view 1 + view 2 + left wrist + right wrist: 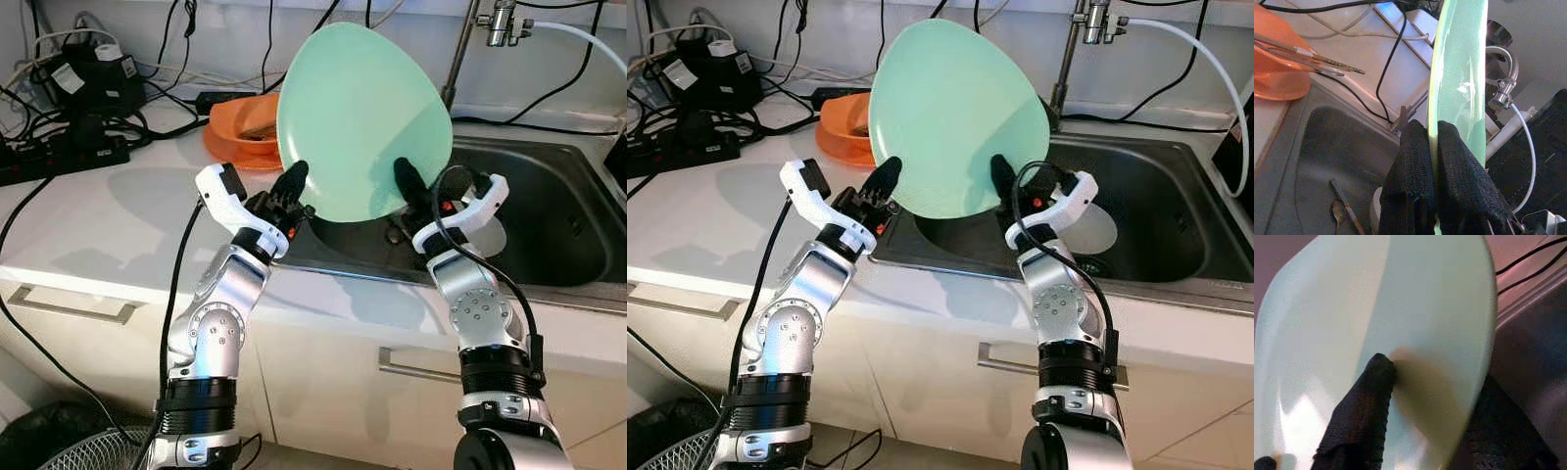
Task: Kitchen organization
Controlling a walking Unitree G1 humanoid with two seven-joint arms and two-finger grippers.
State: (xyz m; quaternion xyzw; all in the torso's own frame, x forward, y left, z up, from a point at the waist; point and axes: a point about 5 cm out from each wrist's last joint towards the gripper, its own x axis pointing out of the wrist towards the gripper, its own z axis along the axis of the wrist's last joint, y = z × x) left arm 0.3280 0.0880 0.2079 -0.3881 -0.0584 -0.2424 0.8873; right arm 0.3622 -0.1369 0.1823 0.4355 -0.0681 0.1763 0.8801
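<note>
Both grippers pinch the green plate (362, 117) by its lower rim: left gripper (291, 188) clenched on one side, right gripper (409, 184) on the other, plate upright above the sink (549, 211). Best keep both grips even, so it doesn't twist.

One green plate (361, 117), held upright over the near-left corner of the sink (549, 211). One sink, set in the table (88, 220). Two tools on the plate: left tool (292, 186) pinching its lower left rim, right tool (409, 184) on its lower right rim. One orange bowl (242, 132) left of the sink, with utensils in it, count unclear. One faucet (495, 24) behind the sink. One white dish (1087, 230) in the sink basin. Two drawer handles (69, 305) below the sink level, one left, one under the sink front. One power strip (59, 157) far left of the sink; many black cables, uncountable.
</note>
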